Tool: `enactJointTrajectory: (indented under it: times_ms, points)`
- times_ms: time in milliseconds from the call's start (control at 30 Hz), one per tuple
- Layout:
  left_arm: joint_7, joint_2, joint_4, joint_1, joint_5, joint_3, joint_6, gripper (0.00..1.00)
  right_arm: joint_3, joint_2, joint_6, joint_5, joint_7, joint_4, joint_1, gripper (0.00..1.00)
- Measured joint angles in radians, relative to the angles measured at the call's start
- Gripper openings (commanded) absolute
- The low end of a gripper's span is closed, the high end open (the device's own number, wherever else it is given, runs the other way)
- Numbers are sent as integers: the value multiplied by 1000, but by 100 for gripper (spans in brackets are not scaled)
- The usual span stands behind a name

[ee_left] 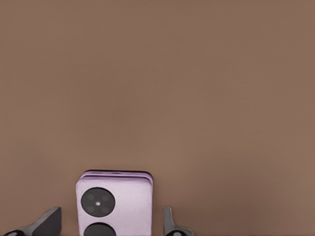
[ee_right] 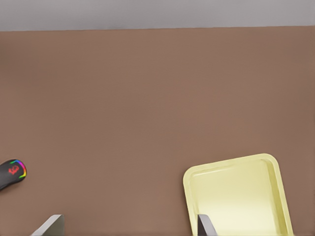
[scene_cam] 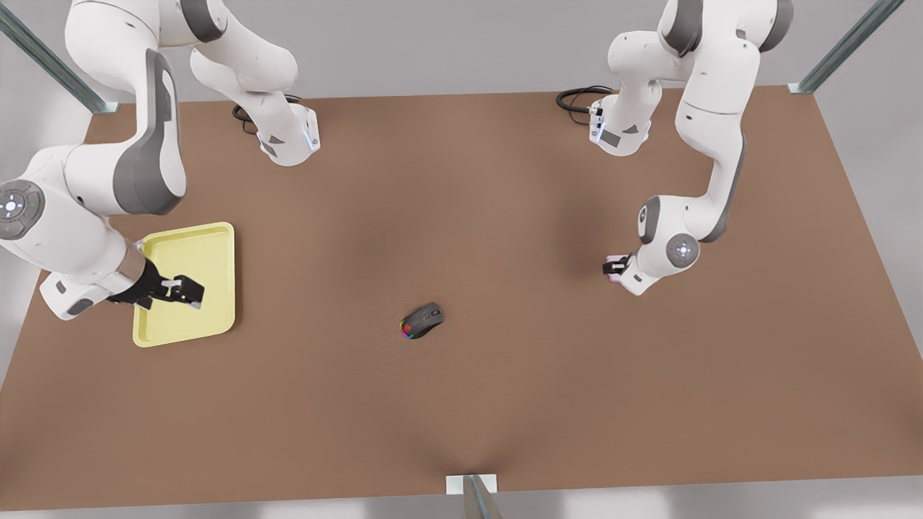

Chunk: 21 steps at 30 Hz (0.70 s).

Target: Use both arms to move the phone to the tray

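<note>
Phone (ee_left: 114,204) lies flat on the desk (scene_cam: 505,404) at the front view's right, well apart from the tray (scene_cam: 216,249) at the left, which is presumably why both arms are needed: neither looks able to cover the whole span.

Left tool (ee_left: 109,227) is down at the phone, fingers spread wide with one on each side of the case and a gap on both sides, so nothing is gripped yet. Lenses face up, so it is straddling the flat body across its width, a sensible pinch for a thin square thing. In the front view the phone is mostly hidden under that wrist, just a pink edge showing.

Right tool (scene_cam: 179,292) hangs over the tray, fingers apart and empty, waiting. My guess is it is parked at the drop end for a handover near mid-desk.

Mouse (scene_cam: 422,320) sits between the two, roughly mid-desk, close to the likely carry path.

Next move, I'd judge: close on the phone and lift.
</note>
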Motion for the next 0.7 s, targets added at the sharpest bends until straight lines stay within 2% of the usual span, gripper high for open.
enactJointTrajectory:
  times_ms: [233, 267, 300, 567, 700]
  points:
    - [-6, 37, -2, 0, 5, 0, 35, 100, 1, 5, -33, 2, 0, 4, 1, 100]
    - [-7, 40, -2, 0, 6, 0, 38, 79, 2, 7, -43, 3, 0, 4, 1, 100]
    - [-9, 41, -2, 0, 7, 0, 41, 68, 4, 14, -51, 4, 0, 12, 2, 100]
    - [-32, 48, 0, 0, 16, 0, 54, 70, 4, 57, -123, 21, -1, 31, 2, 100]
    - [-39, 50, 1, 0, 17, 0, 56, 69, 10, 78, -214, 22, -2, 105, 32, 100]
